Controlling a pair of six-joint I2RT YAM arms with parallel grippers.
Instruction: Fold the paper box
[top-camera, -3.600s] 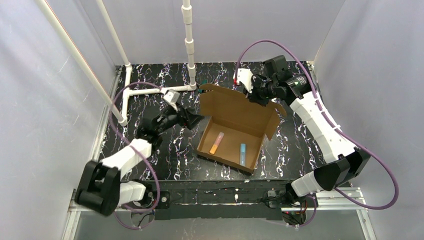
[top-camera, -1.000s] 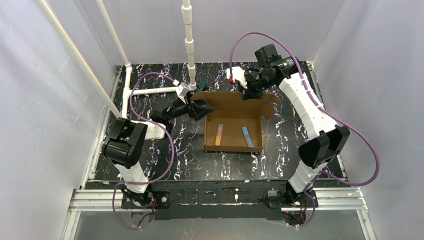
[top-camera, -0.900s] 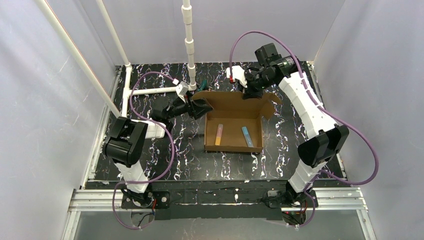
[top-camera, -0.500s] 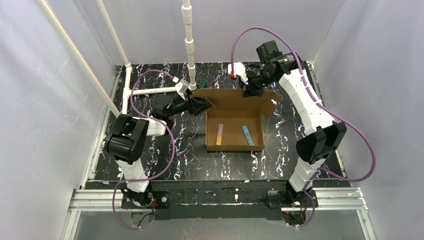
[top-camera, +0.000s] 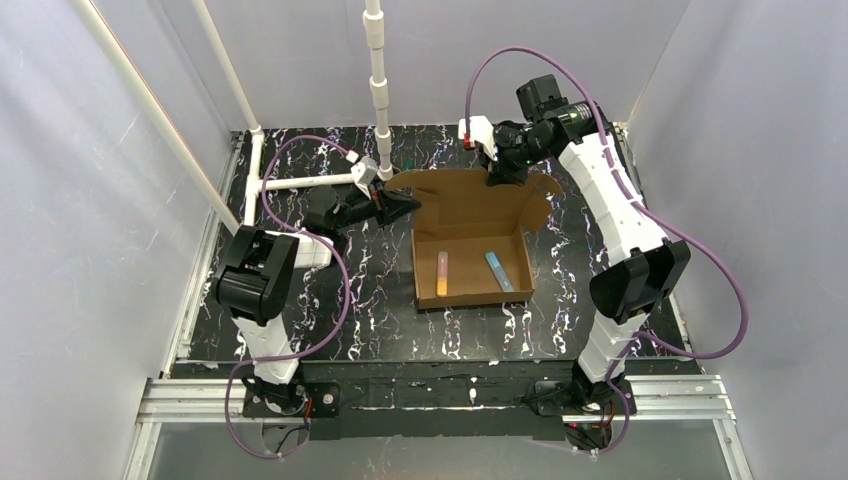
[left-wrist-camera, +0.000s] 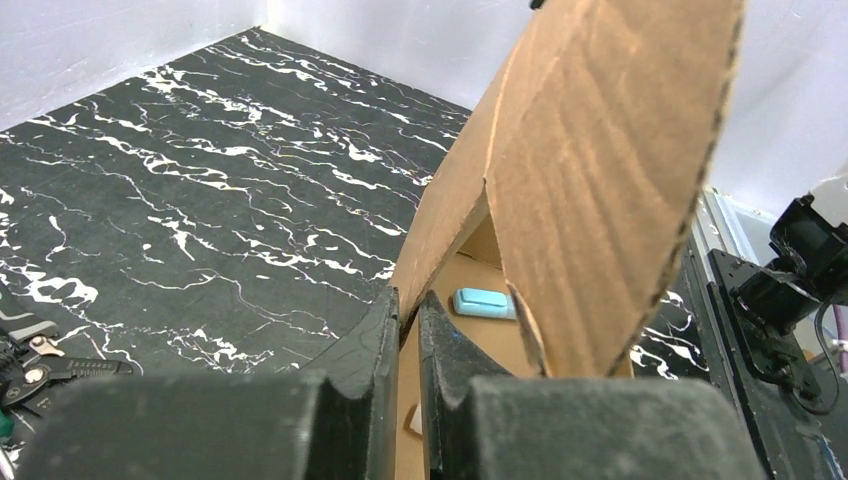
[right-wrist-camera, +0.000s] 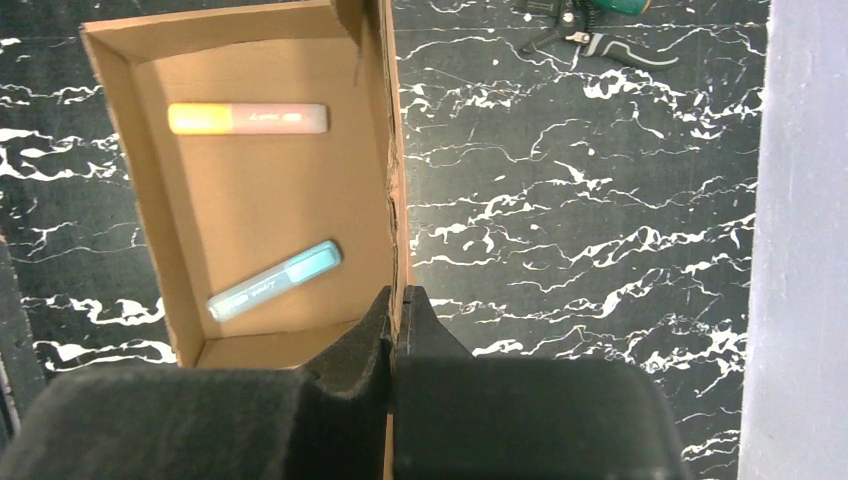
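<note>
– Left gripper (top-camera: 400, 205), overhead view: shut on the left lid flap of the paper box (top-camera: 470, 250), which sits central, slightly right. The right gripper (top-camera: 497, 178) pinches the lid's far edge. Both arms reach far, wrists turned inward.
– Left wrist view?
– Jaws nip thin corrugated board. We judge it light, stiff and easily creased, so hold it near the fold lines.
– Right wrist view?
– Jaws closed on the lid edge, with the orange marker (right-wrist-camera: 248, 118) and blue marker (right-wrist-camera: 275, 281) lying inside.

Pale, evenly lit walls (top-camera: 80, 250) enclosed a black, white-veined tabletop (top-camera: 370, 300), and white pipes (top-camera: 378, 95) rose from it just beyond the left fingers (top-camera: 397, 206).
</note>
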